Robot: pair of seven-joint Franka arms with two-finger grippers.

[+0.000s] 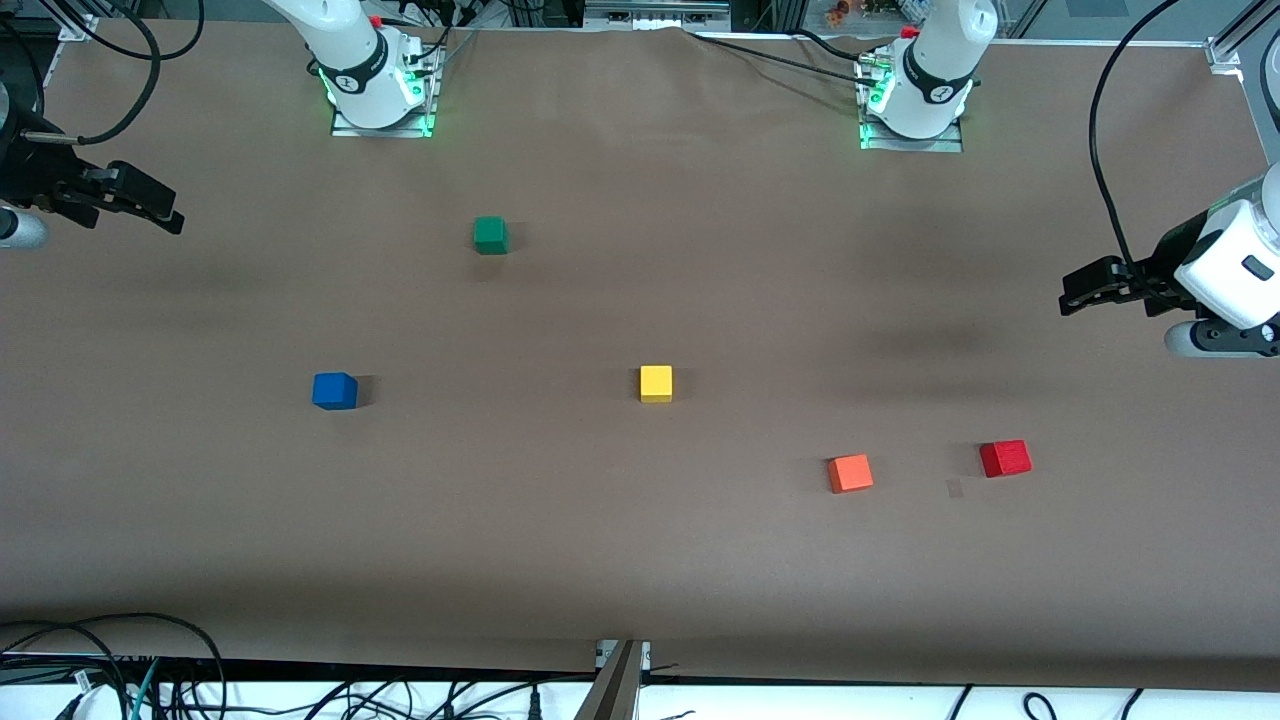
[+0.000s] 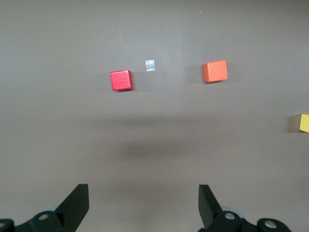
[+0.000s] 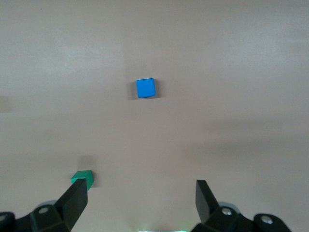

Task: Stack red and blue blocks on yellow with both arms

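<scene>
The yellow cube (image 1: 656,383) sits mid-table and shows at the edge of the left wrist view (image 2: 304,123). The blue cube (image 1: 334,390) lies toward the right arm's end and shows in the right wrist view (image 3: 146,88). The red cube (image 1: 1005,458) lies toward the left arm's end, nearer the front camera, and shows in the left wrist view (image 2: 121,80). My left gripper (image 1: 1072,292) (image 2: 143,205) hangs open and empty in the air at its end of the table. My right gripper (image 1: 160,208) (image 3: 141,203) hangs open and empty at its end.
An orange cube (image 1: 850,473) (image 2: 215,71) lies beside the red cube, toward the yellow one. A green cube (image 1: 490,234) (image 3: 82,177) lies farther from the front camera than the blue cube. A small clear patch (image 2: 150,64) lies between red and orange.
</scene>
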